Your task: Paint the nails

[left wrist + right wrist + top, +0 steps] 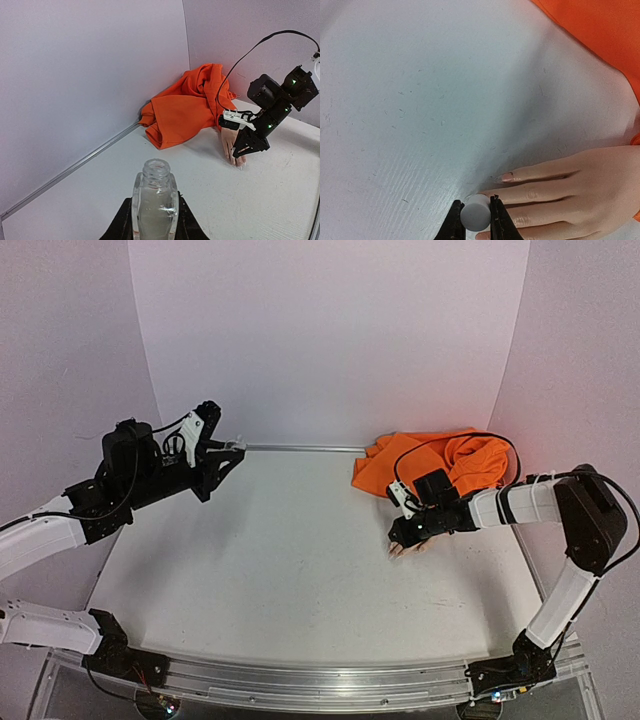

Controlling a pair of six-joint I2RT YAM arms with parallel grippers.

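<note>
A pale mannequin hand (570, 192) with an orange fabric sleeve (440, 465) lies on the white table at the right; it also shows in the left wrist view (231, 142). Its nails (507, 177) point toward the table's middle. My right gripper (476, 216) is shut on a small white cylindrical cap (475, 212), the brush handle, right over the fingertips; in the top view it (405, 532) covers most of the hand. My left gripper (155, 220) is shut on a small clear open bottle (155, 200), held upright in the air at the far left (225, 452).
The orange cloth (187, 102) is bunched against the back wall. A metal rail (300, 448) runs along the table's far edge. A black cable (460, 445) loops over the sleeve. White walls close in the table.
</note>
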